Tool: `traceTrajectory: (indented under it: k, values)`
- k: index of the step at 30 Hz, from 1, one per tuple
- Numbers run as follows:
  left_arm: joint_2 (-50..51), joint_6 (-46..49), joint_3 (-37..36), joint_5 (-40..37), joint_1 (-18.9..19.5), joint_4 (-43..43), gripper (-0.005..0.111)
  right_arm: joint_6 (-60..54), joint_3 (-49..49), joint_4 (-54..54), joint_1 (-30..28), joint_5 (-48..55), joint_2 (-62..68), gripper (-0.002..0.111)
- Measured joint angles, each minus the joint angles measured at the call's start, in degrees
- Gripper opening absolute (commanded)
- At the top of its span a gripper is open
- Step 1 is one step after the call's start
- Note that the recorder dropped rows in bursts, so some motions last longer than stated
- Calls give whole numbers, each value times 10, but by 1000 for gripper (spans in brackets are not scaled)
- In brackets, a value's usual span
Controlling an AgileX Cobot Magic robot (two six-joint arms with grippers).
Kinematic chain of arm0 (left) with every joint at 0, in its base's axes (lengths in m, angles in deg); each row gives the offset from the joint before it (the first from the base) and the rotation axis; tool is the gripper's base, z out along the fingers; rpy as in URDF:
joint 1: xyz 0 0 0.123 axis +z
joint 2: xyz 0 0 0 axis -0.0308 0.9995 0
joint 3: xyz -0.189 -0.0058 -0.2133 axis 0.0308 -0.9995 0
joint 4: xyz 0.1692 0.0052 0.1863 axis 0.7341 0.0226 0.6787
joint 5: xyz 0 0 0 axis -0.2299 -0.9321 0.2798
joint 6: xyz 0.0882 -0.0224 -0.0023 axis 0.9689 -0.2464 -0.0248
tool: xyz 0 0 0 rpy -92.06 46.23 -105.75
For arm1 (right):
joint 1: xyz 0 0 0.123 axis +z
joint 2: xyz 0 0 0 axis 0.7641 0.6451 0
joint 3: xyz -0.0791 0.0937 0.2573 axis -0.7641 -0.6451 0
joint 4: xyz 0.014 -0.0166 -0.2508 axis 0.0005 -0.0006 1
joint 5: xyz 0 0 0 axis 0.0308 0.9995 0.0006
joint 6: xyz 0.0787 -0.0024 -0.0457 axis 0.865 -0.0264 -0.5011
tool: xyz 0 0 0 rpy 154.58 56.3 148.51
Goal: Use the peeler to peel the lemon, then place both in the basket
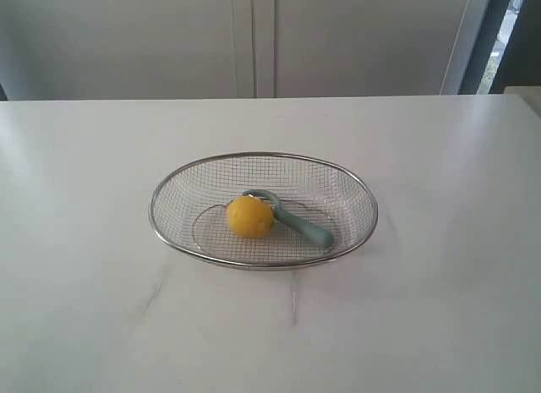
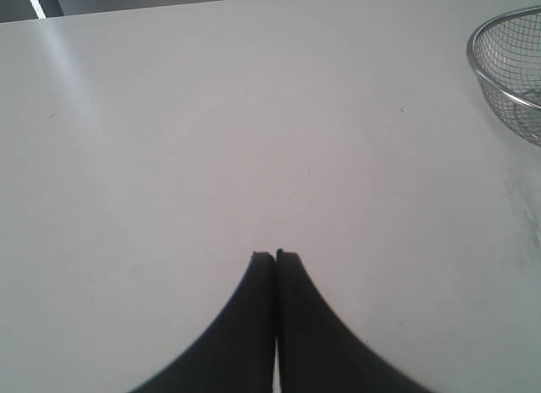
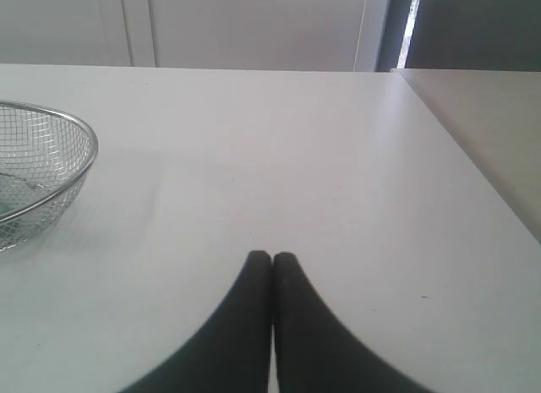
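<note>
Left claw (image 2: 275, 256): jaws pressed flat together, nothing between them, hanging over bare table (image 2: 211, 139). Right claw (image 3: 271, 256): same deal, tips touching, empty. Each wrist cam only catches a slice of the basket (image 2: 511, 80) off to one side (image 3: 42, 156), so both claws sit well apart from it, and neither arm shows in the ext view at all.

Moving out to the ext cam, the basket (image 1: 262, 155) sits about mid-frame on the white table (image 1: 84, 241). Lemon (image 1: 249, 216) is inside, a bit left of the basket's center. Peeler (image 1: 300, 224) is in there too, with its head tucked right behind/against the lemon. Its long axis runs diagonally, head toward upper left and handle toward lower right of the frame.

Imo that's what matters next. The handle end points at the right side of the frame, so the right arm prob has the cleaner line to it, and the lemon is on the left arm's side. Which is actually nearer, can't tell, basket looks pretty centered btw both.

Lemon skin looks smooth and all yellow from here, no sticker visible, no peel strips lying around. Can't say if it's been peeled, too small to tell tbh.
</note>
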State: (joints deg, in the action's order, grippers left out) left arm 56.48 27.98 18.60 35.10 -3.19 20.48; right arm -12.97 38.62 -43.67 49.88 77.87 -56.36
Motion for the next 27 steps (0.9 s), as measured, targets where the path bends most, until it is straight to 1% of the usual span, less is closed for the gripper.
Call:
traceTrajectory:
  k: [27]
  values:
    - [0, 0, 0, 0, 0, 0, 0, 0, 0, 0, 0, 6, 0, 0]
